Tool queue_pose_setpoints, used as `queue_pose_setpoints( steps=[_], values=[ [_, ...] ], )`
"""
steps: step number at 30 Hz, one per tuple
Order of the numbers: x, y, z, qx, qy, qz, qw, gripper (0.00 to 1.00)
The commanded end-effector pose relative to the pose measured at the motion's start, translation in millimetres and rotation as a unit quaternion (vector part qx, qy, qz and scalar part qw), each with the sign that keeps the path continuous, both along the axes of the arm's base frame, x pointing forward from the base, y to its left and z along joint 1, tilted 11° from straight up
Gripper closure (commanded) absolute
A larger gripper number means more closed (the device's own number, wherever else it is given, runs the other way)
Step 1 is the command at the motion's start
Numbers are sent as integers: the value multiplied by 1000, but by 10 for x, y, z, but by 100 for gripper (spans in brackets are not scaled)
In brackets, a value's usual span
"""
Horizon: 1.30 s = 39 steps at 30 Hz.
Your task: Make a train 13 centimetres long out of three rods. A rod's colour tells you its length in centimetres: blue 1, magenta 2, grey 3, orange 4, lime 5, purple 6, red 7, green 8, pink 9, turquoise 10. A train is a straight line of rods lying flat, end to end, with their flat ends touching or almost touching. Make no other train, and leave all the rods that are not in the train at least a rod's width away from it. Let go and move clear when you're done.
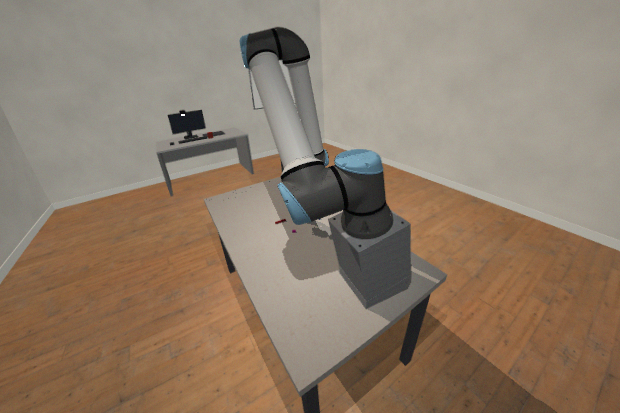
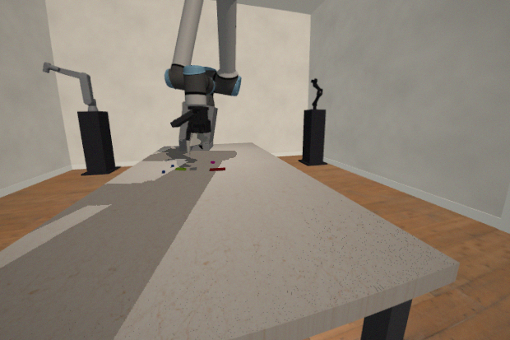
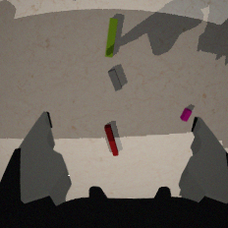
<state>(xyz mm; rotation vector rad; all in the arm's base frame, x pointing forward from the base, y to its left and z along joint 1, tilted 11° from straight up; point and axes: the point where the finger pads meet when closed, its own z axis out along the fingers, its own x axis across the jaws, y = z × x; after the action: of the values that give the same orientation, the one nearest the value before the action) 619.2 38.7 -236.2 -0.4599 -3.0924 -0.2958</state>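
— While the gripper [image 3: 118, 147] hangs over the table [image 2: 288, 224], what's between its fingers?
— Nothing; the jaws are spread wide, the red rod [image 3: 112, 140] lying flat beneath them. The grey rod [image 3: 117, 77] and lime rod [image 3: 111, 37] lie beyond, the magenta rod [image 3: 186, 113] off right, none touching

From my seat: arm folded high over far end of table [image 2: 288, 220], gripper [image 2: 193, 143] pointing down, jaws spread wide, nothing between them. Landmark: red rod [image 2: 217, 169], lying flat. Magenta rod [image 2: 212, 161] just behind it. Grey rod [image 2: 192, 169] left of it, lime rod [image 2: 180, 169] further left. Two blue rods [image 2: 163, 171] farthest left, apart from each other. Gripper hangs behind and left of red rod.
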Motion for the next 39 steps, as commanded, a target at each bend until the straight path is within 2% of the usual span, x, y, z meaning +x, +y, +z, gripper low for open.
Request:
queue_pose_setpoints(
  steps=[1, 8, 10, 12, 18, 25, 27, 34, 39],
  values=[
    [43, -177, -24, 1, 15, -82, 997, 0],
    [87, -420, -62, 4, 36, -193, 980, 0],
    [87, -420, -62, 4, 36, -193, 980, 0],
    [105, -532, -79, 5, 46, -244, 969, 0],
    [135, -735, -109, 8, 63, -335, 940, 0],
    [166, -974, -144, 11, 82, -438, 895, 0],
    [166, -974, -144, 11, 82, -438, 895, 0],
    [197, -1242, -182, 14, 102, -546, 832, 0],
    [207, -1349, -197, 15, 110, -586, 803, 0]
  ],
)
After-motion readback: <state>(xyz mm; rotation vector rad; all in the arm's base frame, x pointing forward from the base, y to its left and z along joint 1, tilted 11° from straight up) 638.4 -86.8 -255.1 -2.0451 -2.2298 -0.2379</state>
